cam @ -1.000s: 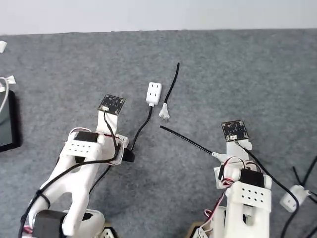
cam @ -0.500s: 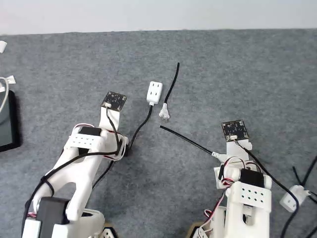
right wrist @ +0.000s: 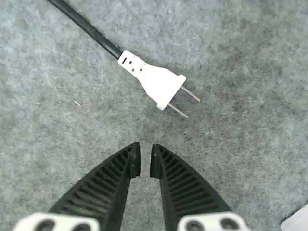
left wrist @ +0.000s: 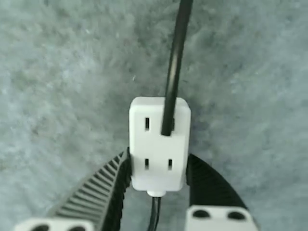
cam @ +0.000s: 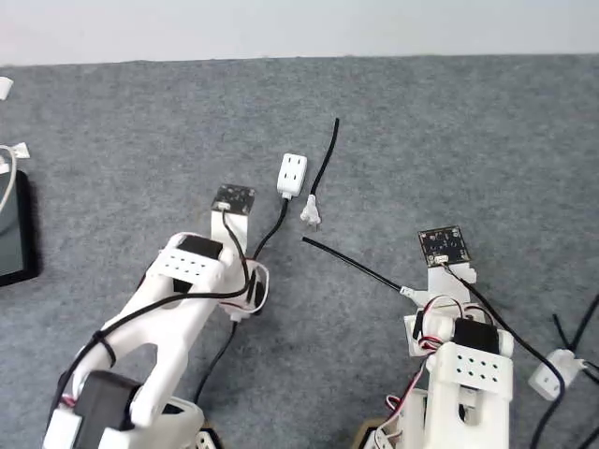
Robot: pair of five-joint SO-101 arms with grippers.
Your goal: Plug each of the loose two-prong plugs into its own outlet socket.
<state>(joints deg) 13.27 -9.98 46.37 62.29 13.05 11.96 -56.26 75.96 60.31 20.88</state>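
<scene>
The left gripper (left wrist: 158, 156) now sits farther right, jaws spread around the socket (left wrist: 156, 144), ready to steady it; the right gripper (right wrist: 145, 161) hangs closed beside a plug (right wrist: 159, 84)

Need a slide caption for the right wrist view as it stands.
Empty right gripper facing a white two-prong plug that lies loose on the grey carpet, black cord trailing off.
</scene>
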